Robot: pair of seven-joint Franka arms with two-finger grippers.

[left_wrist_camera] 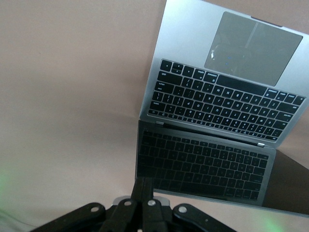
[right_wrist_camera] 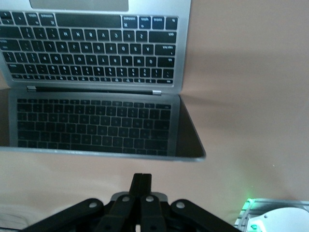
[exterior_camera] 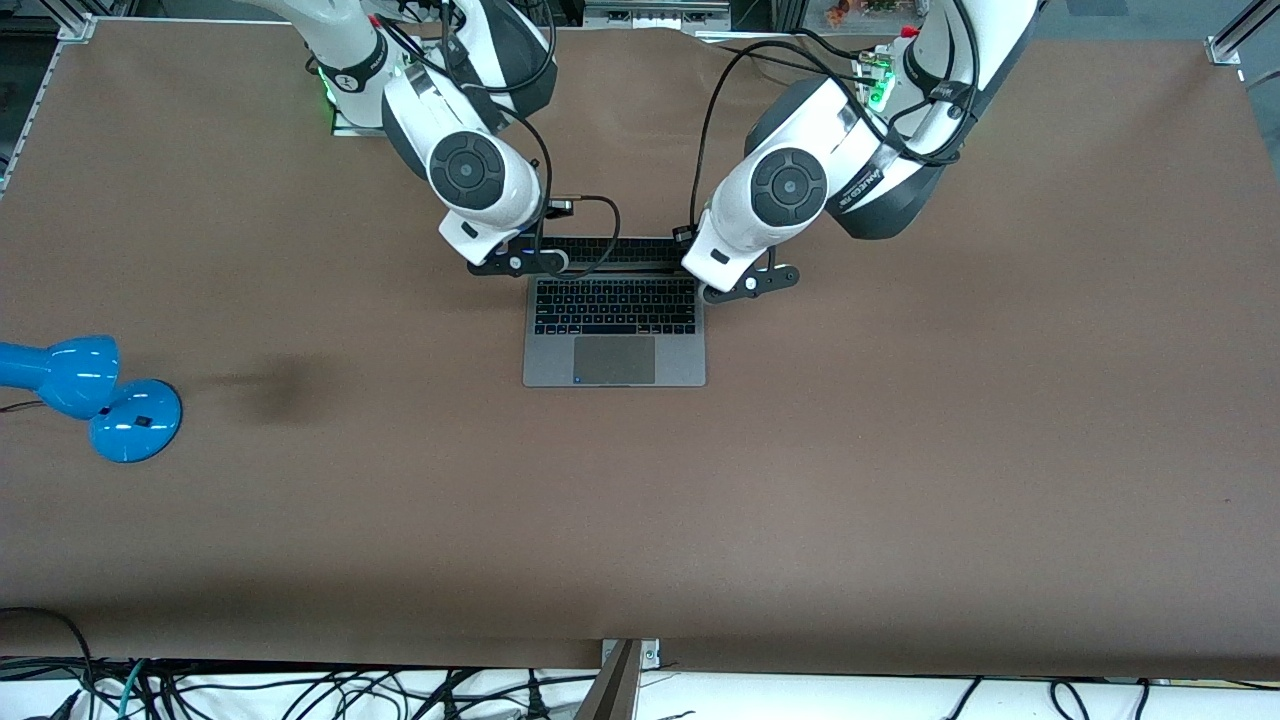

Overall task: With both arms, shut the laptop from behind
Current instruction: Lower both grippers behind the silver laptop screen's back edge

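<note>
The space-grey laptop (exterior_camera: 614, 345) stands open in the middle of the table, its dark screen (exterior_camera: 640, 250) tilted toward the robots' bases. My left gripper (exterior_camera: 737, 286) is shut and empty at the lid corner toward the left arm's end. In the left wrist view its fingertips (left_wrist_camera: 145, 185) overlap the lid's top edge, and the laptop (left_wrist_camera: 217, 96) shows its keyboard mirrored in the screen. My right gripper (exterior_camera: 520, 264) is shut and empty at the other lid corner. In the right wrist view its fingertips (right_wrist_camera: 141, 180) stop just short of the laptop's (right_wrist_camera: 96, 48) lid edge.
A blue lamp (exterior_camera: 100, 395) lies on the brown table (exterior_camera: 900, 450) near the edge at the right arm's end. A dark smudge (exterior_camera: 280, 385) marks the cloth between lamp and laptop. Black cables (exterior_camera: 600, 215) hang from both wrists over the lid.
</note>
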